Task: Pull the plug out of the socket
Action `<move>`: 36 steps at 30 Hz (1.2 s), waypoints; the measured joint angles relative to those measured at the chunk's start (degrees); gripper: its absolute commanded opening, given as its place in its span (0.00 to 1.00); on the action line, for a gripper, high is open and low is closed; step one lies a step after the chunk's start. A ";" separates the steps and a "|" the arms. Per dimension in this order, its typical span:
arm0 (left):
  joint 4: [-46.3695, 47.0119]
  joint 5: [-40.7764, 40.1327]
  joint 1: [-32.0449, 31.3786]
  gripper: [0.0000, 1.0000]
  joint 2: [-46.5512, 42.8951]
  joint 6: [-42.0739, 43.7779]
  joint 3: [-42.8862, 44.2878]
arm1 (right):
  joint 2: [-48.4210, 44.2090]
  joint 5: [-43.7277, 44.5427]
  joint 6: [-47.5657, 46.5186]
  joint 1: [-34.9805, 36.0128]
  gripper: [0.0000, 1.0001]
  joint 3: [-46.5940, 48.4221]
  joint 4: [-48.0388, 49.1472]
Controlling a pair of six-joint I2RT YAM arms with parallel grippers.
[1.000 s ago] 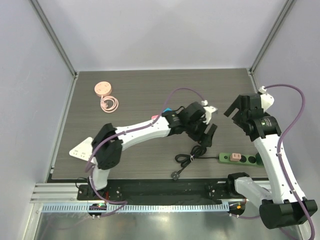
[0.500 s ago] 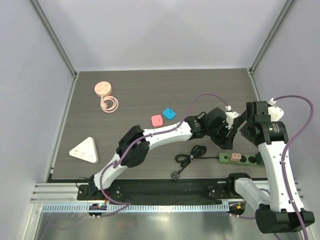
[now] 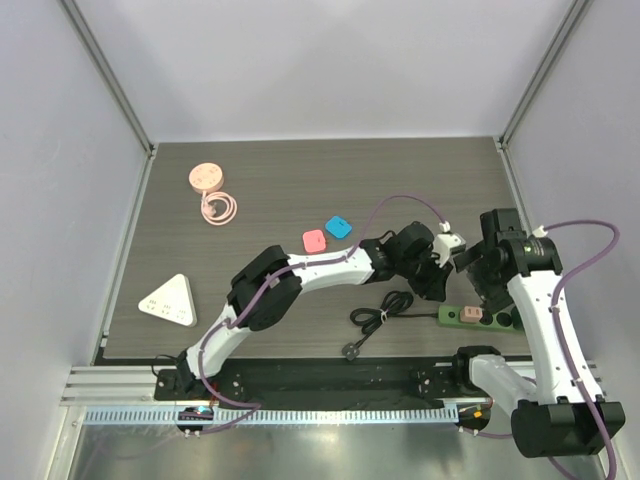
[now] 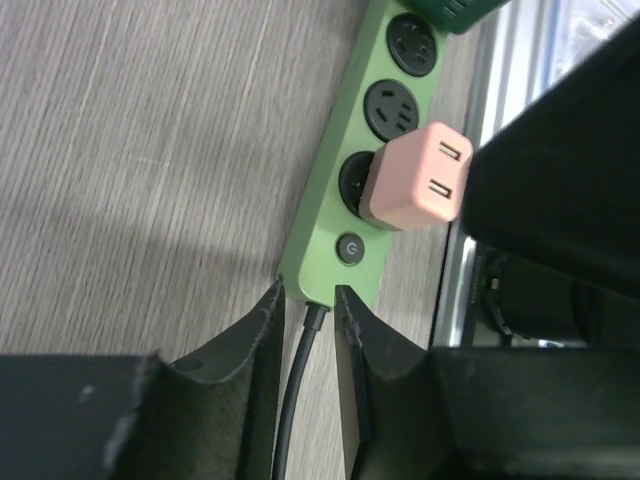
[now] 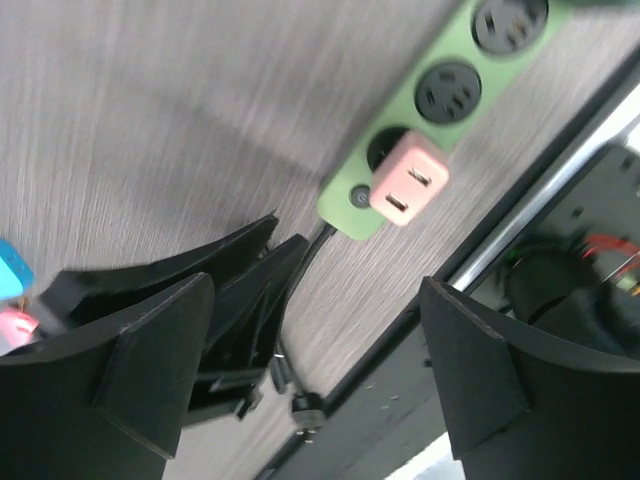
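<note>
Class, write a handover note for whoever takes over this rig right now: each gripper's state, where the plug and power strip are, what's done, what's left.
Left gripper: jaws slightly apart, hovering near the cord end of the green power strip; gripping nothing.
Right gripper: jaws wide open above the strip, empty.
Pink plug: seated in the outlet next to the switch; strip lies at the table's near right edge.
Done: both arms brought to the strip.
To do: steady the strip, grip the plug, pull it out.
</note>
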 measured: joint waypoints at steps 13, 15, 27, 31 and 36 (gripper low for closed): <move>13.51 5.07 1.11 0.08 -0.13 -9.68 -2.36 | -3.26 1.09 16.57 0.00 0.78 -8.83 -1.05; 14.73 4.52 1.11 0.04 -0.11 -11.30 -2.71 | -2.25 1.92 16.74 0.00 0.78 -9.11 -1.01; 18.75 3.37 0.66 0.00 3.45 -19.80 -6.95 | 3.45 3.50 16.44 -0.22 0.77 -10.43 1.49; 18.14 2.73 -0.68 0.00 3.54 -19.74 -7.72 | 4.17 3.13 16.39 -0.22 0.76 -12.35 3.23; 16.85 1.60 -2.05 0.00 3.76 -20.13 -6.99 | 4.17 3.13 15.63 -1.40 0.75 -13.20 4.24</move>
